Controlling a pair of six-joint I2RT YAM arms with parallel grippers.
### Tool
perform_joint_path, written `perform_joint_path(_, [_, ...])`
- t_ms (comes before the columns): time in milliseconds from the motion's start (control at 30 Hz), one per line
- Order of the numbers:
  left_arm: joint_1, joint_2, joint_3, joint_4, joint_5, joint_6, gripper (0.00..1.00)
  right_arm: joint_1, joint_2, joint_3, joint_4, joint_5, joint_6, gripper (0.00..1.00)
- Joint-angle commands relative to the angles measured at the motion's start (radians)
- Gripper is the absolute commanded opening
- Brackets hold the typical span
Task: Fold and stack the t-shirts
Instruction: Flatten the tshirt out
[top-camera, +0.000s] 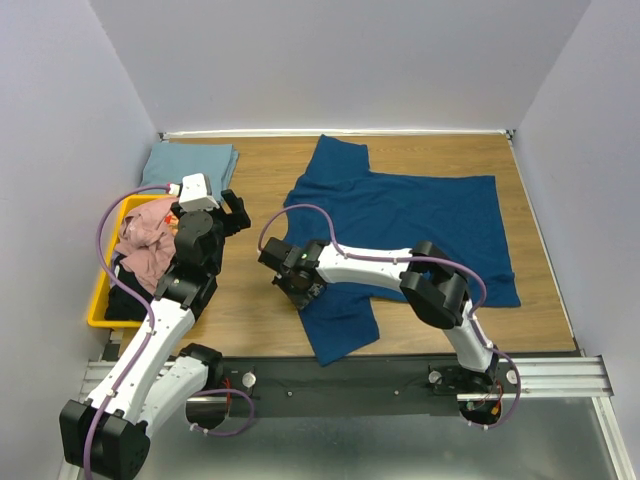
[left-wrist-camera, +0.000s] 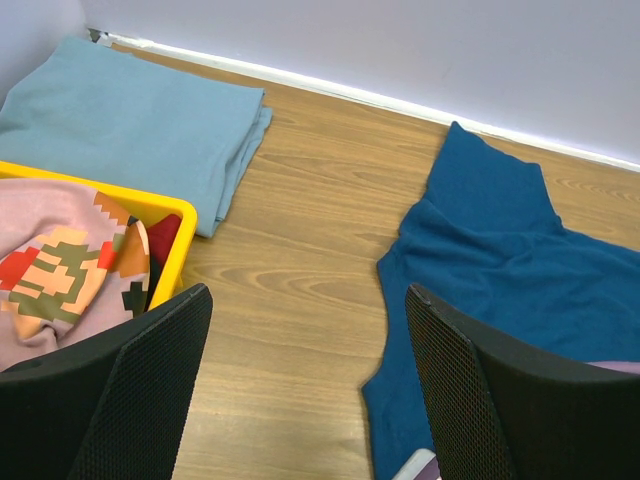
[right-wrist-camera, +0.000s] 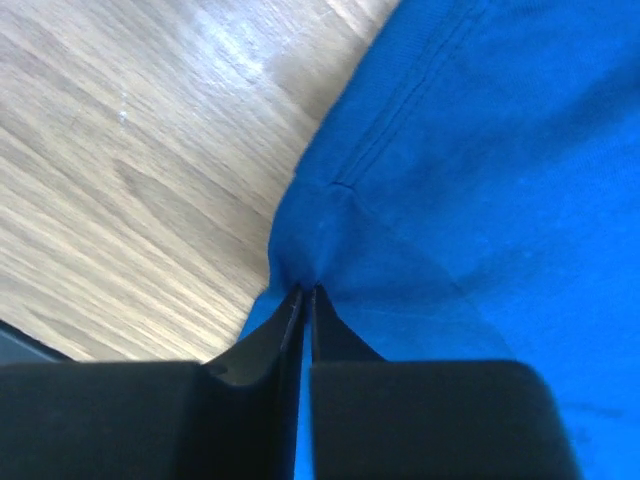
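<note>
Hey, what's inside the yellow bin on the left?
A crumpled pink shirt with a blocky print lies on top in the yellow bin, black cloth beneath it, a sliver of red cloth beside. The bin's floor and anything deeper are covered.

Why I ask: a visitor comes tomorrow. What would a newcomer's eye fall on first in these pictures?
The big blue t-shirt spread flat over the middle and right of the wooden table, with the right pincer shut on a pinch of its left edge. Next, the yellow bin at the left edge, heaped with a pink t-shirt, and the folded pale blue t-shirt in the far left corner behind it.
</note>
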Motion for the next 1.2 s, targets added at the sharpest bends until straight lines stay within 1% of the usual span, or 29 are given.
perform_joint_path(0, [0.007,-0.018,-0.011,0.003,-0.023,-0.006,0.86,0.016,0.049,0.014,-0.018,-0.075,-0.007,0.02])
perform_joint_path(33, [0.007,-0.016,-0.011,0.004,-0.023,-0.006,0.85,0.018,0.051,0.019,-0.021,-0.084,-0.01,0.01])
perform_joint_path(500, [0.011,-0.012,-0.01,0.004,-0.021,-0.005,0.85,0.07,0.065,0.14,-0.066,-0.265,-0.041,0.01])
perform_joint_path(533, [0.013,-0.01,-0.01,0.006,-0.021,-0.005,0.85,0.068,0.06,0.141,-0.067,-0.263,-0.04,0.04])
perform_joint_path(567, [0.013,-0.009,-0.01,0.004,-0.018,-0.003,0.85,0.07,0.054,0.14,-0.067,-0.236,-0.04,0.11])
perform_joint_path(633, [0.011,-0.007,-0.011,0.004,-0.018,-0.003,0.85,0.068,0.034,0.131,-0.071,-0.184,-0.031,0.17])
perform_joint_path(667, [0.013,-0.004,-0.013,0.004,-0.018,-0.003,0.86,0.062,0.01,0.128,-0.072,-0.156,-0.029,0.24])
perform_joint_path(733, [0.013,0.002,-0.014,0.015,-0.018,-0.002,0.85,0.047,-0.022,0.119,-0.078,-0.093,-0.023,0.28])
perform_joint_path(833, [0.013,0.051,-0.002,0.046,0.028,0.0,0.86,-0.036,-0.108,0.073,-0.078,-0.037,-0.014,0.29])
perform_joint_path(867, [0.013,0.074,0.012,0.047,0.048,0.0,0.85,-0.095,-0.133,0.045,-0.078,-0.033,-0.011,0.3])
perform_joint_path(900, [0.011,0.131,0.047,0.049,0.092,0.003,0.85,-0.129,-0.176,0.028,-0.078,0.014,-0.012,0.33])
perform_joint_path(933, [0.011,0.163,0.068,0.049,0.112,0.005,0.86,-0.164,-0.196,0.013,-0.08,0.028,-0.014,0.34])
perform_joint_path(967, [0.011,0.232,0.114,0.05,0.155,0.014,0.85,-0.239,-0.216,-0.016,-0.078,0.039,-0.018,0.35])
perform_joint_path(1000, [0.011,0.27,0.139,0.053,0.178,0.021,0.85,-0.279,-0.251,-0.029,-0.077,0.058,-0.023,0.35])
perform_joint_path(1033, [0.011,0.351,0.194,0.053,0.216,0.029,0.85,-0.366,-0.263,-0.061,-0.063,0.083,-0.032,0.36])
perform_joint_path(1067, [0.011,0.352,0.22,0.055,0.216,0.029,0.85,-0.413,-0.277,-0.061,-0.054,0.083,-0.033,0.36])
perform_joint_path(1100, [0.011,0.435,0.251,0.053,0.259,0.035,0.84,-0.462,-0.288,-0.073,-0.046,0.088,-0.035,0.36])
perform_joint_path(1133, [0.011,0.48,0.28,0.05,0.279,0.04,0.84,-0.514,-0.308,-0.098,-0.016,0.076,-0.034,0.36])
perform_joint_path(1167, [0.011,0.522,0.309,0.049,0.301,0.043,0.82,-0.616,-0.319,-0.11,0.006,0.068,-0.03,0.37])
